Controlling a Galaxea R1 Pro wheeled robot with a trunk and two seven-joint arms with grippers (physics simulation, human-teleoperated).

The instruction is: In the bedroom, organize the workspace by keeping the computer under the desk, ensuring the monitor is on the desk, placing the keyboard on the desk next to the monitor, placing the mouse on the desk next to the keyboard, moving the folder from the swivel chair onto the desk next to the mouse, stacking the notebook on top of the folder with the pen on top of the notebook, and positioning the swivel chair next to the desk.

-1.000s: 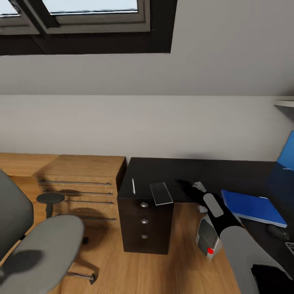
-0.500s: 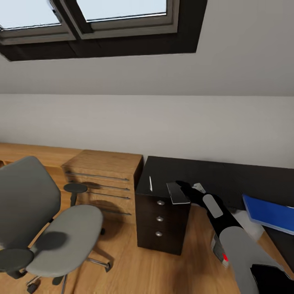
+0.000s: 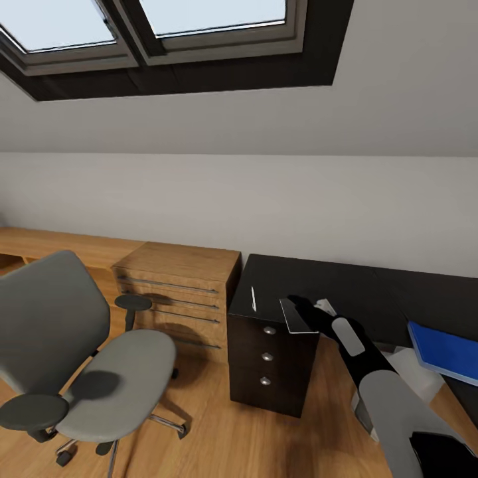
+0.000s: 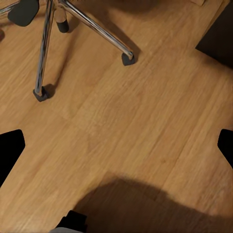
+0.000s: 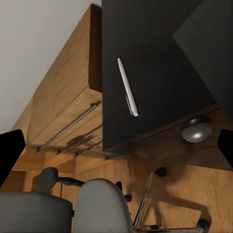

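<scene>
Swung left since a second ago, taking in more of the swivel chair (image 3: 99, 372). Holds left gripper (image 4: 116, 145) wide open above wood floor (image 4: 145, 97). Finds pen (image 3: 253, 297) and notebook (image 3: 297, 317) lying on desk (image 3: 345, 285) over the drawers, with right gripper (image 3: 301, 305) spread open at the notebook. Sees folder (image 3: 445, 352) on desk, far right.

- The head camera has turned left: the swivel chair (image 3: 79, 358) now shows more fully.
- The blue folder (image 3: 443, 350) sits at the right edge.
- The computer is now partly hidden behind the right arm (image 3: 372, 372).
</scene>
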